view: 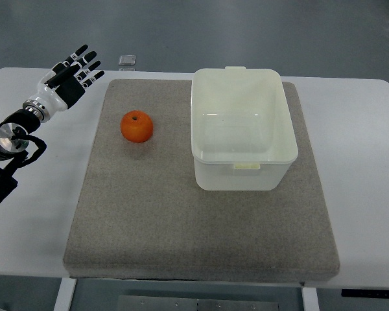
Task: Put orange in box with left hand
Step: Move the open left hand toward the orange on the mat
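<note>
One grey mat (201, 214), white table (356, 162), grey floor (181, 32)

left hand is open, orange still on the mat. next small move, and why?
Probably bring the left hand right and toward the robot, over the orange, fingers kept spread. It sits off the mat's far-left corner, open and holding nothing; the orange lies untouched on the mat, left of the empty box. It must be grasped before any transfer.
</note>
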